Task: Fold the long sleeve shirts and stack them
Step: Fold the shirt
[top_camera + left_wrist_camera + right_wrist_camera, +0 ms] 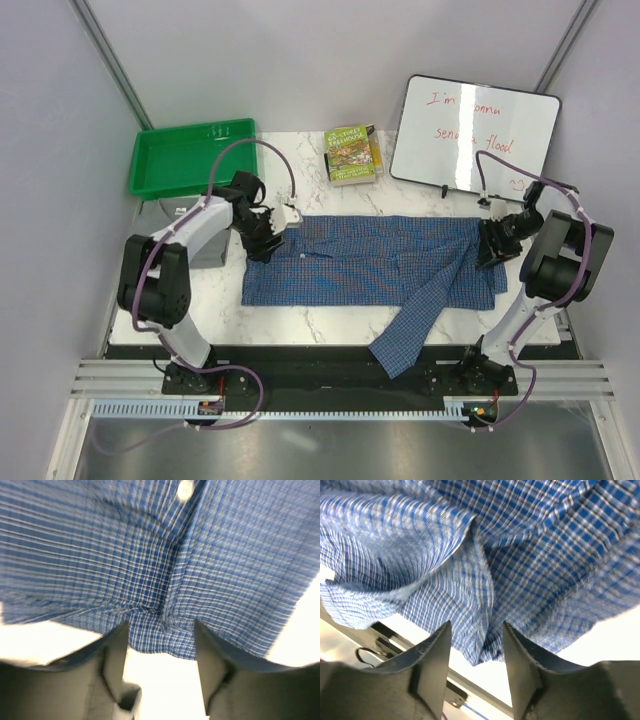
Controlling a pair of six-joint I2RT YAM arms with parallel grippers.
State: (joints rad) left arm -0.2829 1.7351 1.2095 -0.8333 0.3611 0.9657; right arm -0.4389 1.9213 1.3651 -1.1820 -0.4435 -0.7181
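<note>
The blue checked shirt (350, 262) lies spread flat across the marble table, with one sleeve (410, 335) hanging over the front edge. My left gripper (264, 240) is at the shirt's left edge. In the left wrist view the gripper (160, 630) is open, with the shirt's hem (160, 640) lying between the fingertips. My right gripper (492, 246) is at the shirt's right edge. In the right wrist view it (476, 630) is open, with a hanging fold of cloth (485, 645) between the fingers. A grey heap (205, 245) lies at the table's left; I cannot tell whether it is the grey shirt.
A green tray (190, 157) stands at the back left. A book (352, 155) lies at the back middle and a whiteboard (472, 132) with red writing at the back right. The table's front edge (300, 340) borders a black rail.
</note>
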